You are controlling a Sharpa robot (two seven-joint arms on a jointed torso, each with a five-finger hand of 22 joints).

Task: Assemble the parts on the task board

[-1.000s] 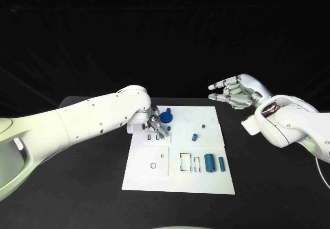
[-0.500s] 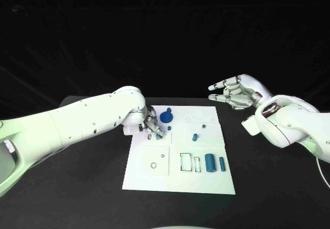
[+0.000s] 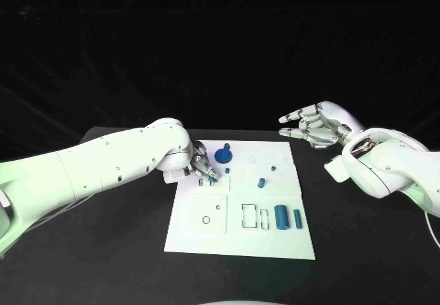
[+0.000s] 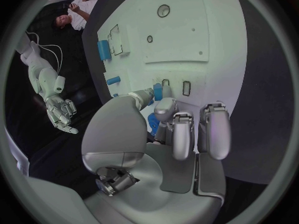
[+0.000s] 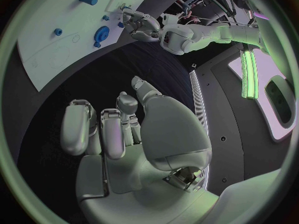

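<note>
The left hand (image 3: 203, 166) pinches a small blue peg (image 4: 157, 91) directly over a slot on the white plastic task board (image 3: 240, 238), presumably to seat it. The right hand (image 3: 313, 125) hovers beyond the board's far corner, fingers loosely spread, holding nothing.

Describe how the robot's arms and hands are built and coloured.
Both arms are smooth, glossy white shells with rounded joints and small dark dots. The left hand and right hand are silver metal with segmented fingers and pale rounded tips. A thin white cable trails beside the right arm.
</note>
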